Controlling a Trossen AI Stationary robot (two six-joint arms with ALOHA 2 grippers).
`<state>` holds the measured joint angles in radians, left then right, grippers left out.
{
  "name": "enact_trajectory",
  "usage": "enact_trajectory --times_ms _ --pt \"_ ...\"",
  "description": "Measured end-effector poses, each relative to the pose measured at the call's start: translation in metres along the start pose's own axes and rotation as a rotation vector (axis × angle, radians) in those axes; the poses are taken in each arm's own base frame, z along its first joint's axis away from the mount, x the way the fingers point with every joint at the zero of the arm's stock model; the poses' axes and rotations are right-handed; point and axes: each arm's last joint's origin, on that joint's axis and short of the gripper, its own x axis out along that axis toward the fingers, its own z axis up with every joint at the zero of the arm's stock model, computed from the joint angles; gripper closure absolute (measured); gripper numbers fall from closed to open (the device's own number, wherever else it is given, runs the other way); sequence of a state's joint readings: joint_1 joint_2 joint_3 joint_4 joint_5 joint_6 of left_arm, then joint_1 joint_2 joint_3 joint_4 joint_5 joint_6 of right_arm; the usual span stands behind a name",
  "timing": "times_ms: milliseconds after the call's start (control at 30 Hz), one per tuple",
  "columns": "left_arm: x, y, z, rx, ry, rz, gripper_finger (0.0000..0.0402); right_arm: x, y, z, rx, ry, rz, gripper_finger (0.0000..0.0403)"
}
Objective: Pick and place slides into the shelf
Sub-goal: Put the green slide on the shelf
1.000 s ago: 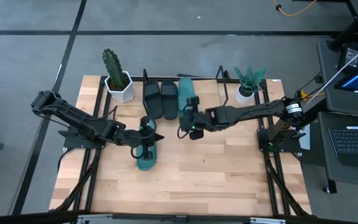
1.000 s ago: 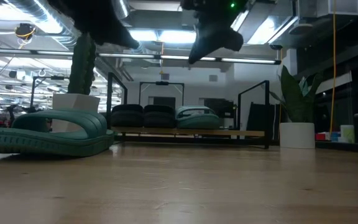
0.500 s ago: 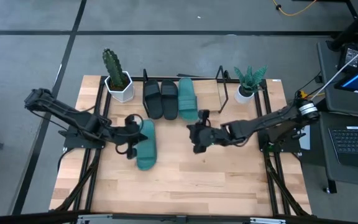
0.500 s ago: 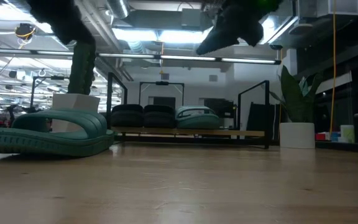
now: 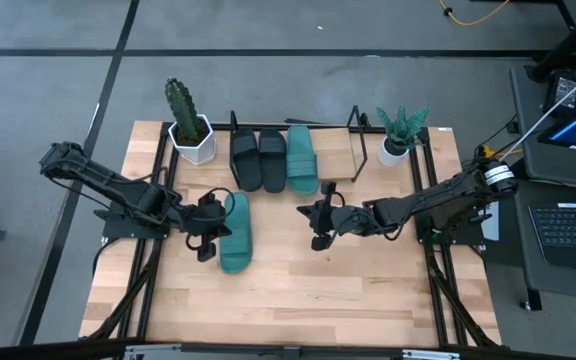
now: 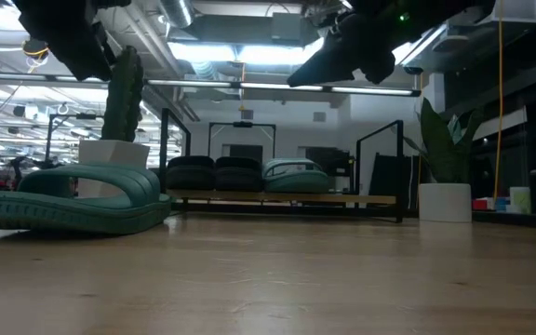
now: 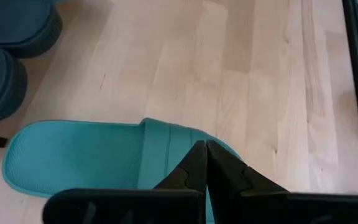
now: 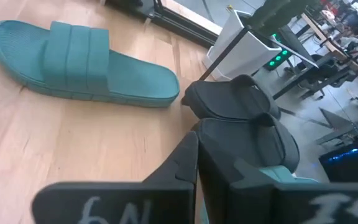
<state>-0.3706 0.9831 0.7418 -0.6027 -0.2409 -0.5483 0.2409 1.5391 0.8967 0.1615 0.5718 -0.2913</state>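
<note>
One teal slide (image 5: 234,232) lies sole-down on the table left of centre; it also shows as the teal slide (image 6: 73,197) and the teal slide (image 7: 104,155). Two black slides (image 5: 258,158) and a second teal slide (image 5: 301,160) sit side by side on the shelf (image 5: 340,152) at the far edge. My left gripper (image 5: 216,226) is shut and hangs in the air by the loose slide's left side. My right gripper (image 5: 306,213) is shut, raised above mid-table, nearer than the shelf. In the low view both are high above the board.
A white pot with a cactus (image 5: 190,135) stands at the shelf's left end and a white pot with a leafy plant (image 5: 396,148) at its right end. The shelf has bare board (image 5: 340,152) right of the teal slide. Bare wood spans the near half of the table (image 5: 298,290).
My left gripper has moved from over the loose teal slide toward the table's left and now hangs beside it; the slide has stayed flat on the table. My right gripper has drawn back from the shelf's teal slide toward the near edge and a little right.
</note>
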Motion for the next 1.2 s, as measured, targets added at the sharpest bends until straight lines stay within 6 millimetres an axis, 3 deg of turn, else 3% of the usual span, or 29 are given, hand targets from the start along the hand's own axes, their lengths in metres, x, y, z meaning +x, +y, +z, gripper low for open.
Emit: enact_trajectory --times_ms 267,567,700,1200 --pt "0.011 0.000 -0.001 -0.045 0.045 0.037 0.0388 0.000 0.000 0.000 -0.002 0.004 0.002 0.0398" --pt "0.037 0.001 -0.005 -0.060 0.138 0.113 0.0290 0.000 0.002 -0.001 -0.007 -0.009 0.077 0.0389" --pt "0.049 -0.001 -0.009 -0.041 0.244 0.053 0.0262 0.000 0.003 -0.001 -0.010 -0.008 0.079 0.0397" --pt "0.064 0.019 -0.003 -0.012 0.289 0.097 0.0271 0.000 0.003 -0.002 -0.020 0.007 0.085 0.0395"
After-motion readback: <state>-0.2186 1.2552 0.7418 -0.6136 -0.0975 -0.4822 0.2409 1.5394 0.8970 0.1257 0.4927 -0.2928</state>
